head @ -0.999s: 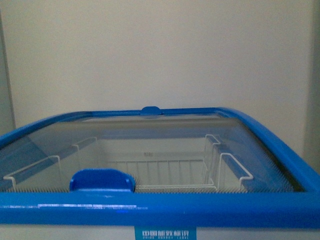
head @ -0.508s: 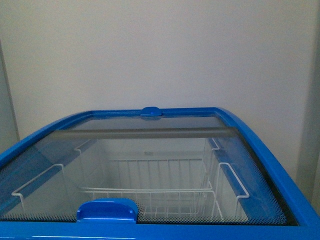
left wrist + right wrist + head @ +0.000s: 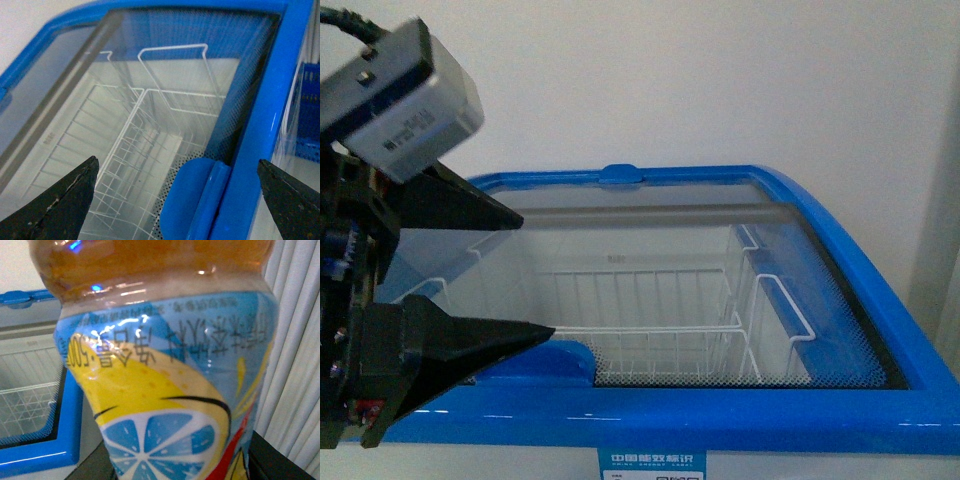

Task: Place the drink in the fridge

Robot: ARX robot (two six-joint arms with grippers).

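Note:
The fridge [image 3: 840, 405] is a white chest with a blue rim, and white wire baskets [image 3: 650, 300] show through its glass lid [image 3: 780, 250]. The lid's blue handle [image 3: 575, 362] sits at the front left. My left gripper [image 3: 538, 275] hangs open over the front left corner. In the left wrist view its black fingertips [image 3: 75, 192] stand wide apart on either side of the handle [image 3: 192, 200], touching nothing. My right gripper [image 3: 180, 470] is shut on the drink [image 3: 165, 370], a bottle of amber liquid with a blue and yellow label. The drink fills the right wrist view beside the fridge [image 3: 40, 452]. Its cap is out of view.
A plain pale wall stands behind the fridge. A blue crate [image 3: 307, 120] shows past the fridge's front rim in the left wrist view. Pale pleated curtain [image 3: 295, 340] hangs behind the drink. A printed label [image 3: 655, 462] is on the fridge front.
The front view has risen and now looks down into the fridge more. My left gripper has come into view at the left, over the lid's handle.

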